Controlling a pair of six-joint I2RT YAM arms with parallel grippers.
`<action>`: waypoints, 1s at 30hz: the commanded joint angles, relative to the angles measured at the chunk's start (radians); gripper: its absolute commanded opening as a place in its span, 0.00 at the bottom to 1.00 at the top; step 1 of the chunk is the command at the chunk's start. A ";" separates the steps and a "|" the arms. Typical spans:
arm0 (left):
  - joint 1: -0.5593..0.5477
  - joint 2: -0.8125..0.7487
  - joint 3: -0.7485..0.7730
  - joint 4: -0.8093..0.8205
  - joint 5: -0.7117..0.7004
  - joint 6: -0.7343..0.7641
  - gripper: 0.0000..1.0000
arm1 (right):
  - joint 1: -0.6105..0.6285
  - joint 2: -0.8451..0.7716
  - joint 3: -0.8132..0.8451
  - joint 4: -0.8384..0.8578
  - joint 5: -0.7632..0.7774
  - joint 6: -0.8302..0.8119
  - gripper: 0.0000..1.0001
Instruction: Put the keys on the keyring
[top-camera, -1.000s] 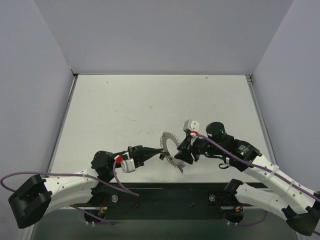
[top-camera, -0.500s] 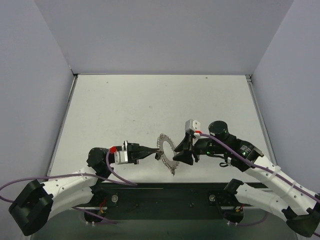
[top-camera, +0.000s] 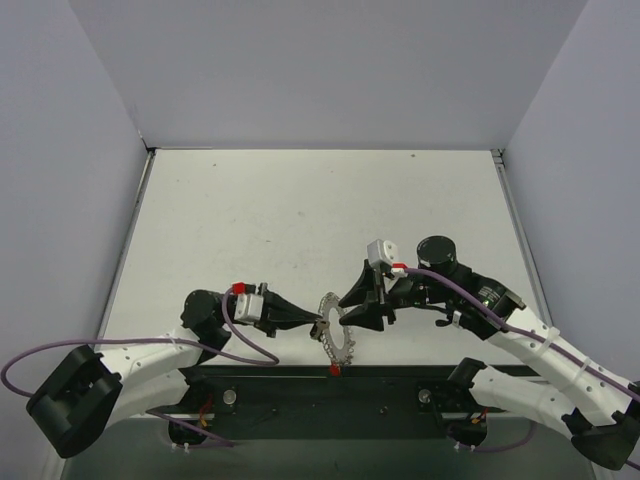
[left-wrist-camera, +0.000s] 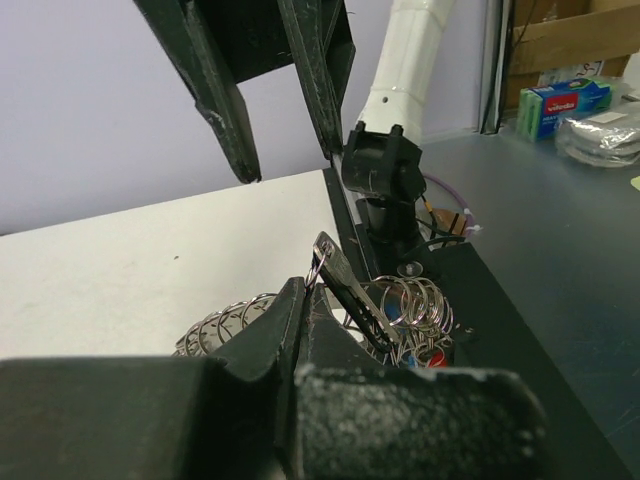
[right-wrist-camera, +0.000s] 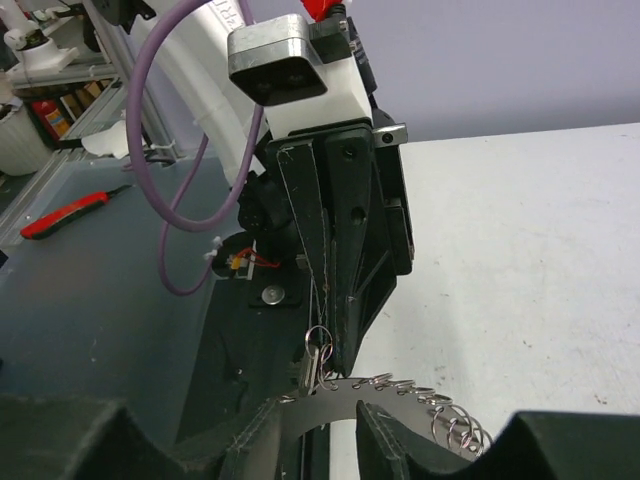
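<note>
My right gripper is partly open beside the keyring, a grey toothed band carrying many small wire loops, which hangs tilted just above the table's near edge. In the right wrist view the band spans my fingers. My left gripper is shut on a small split ring that carries a silver key. It holds the key against the keyring's rim. Red and blue key heads hang among the loops. A red head shows below the ring.
The white table stretches behind the grippers, with grey walls on three sides. The black base rail runs right beneath the keyring. The two grippers meet tip to tip over the near edge.
The keyring has moved a little toward the near edge, and my right gripper has risen. My left gripper has shifted with the keyring, staying at the ring's left rim. A red key head now hangs below the ring.
</note>
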 joint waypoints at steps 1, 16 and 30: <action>0.005 -0.049 0.056 0.416 0.051 -0.029 0.00 | 0.006 0.006 0.047 0.045 -0.116 -0.061 0.43; -0.021 -0.112 0.101 0.415 0.104 -0.071 0.00 | 0.052 0.026 0.034 0.186 -0.213 -0.028 0.52; -0.061 -0.120 0.141 0.415 0.122 -0.093 0.00 | 0.084 0.057 -0.022 0.320 -0.093 0.015 0.38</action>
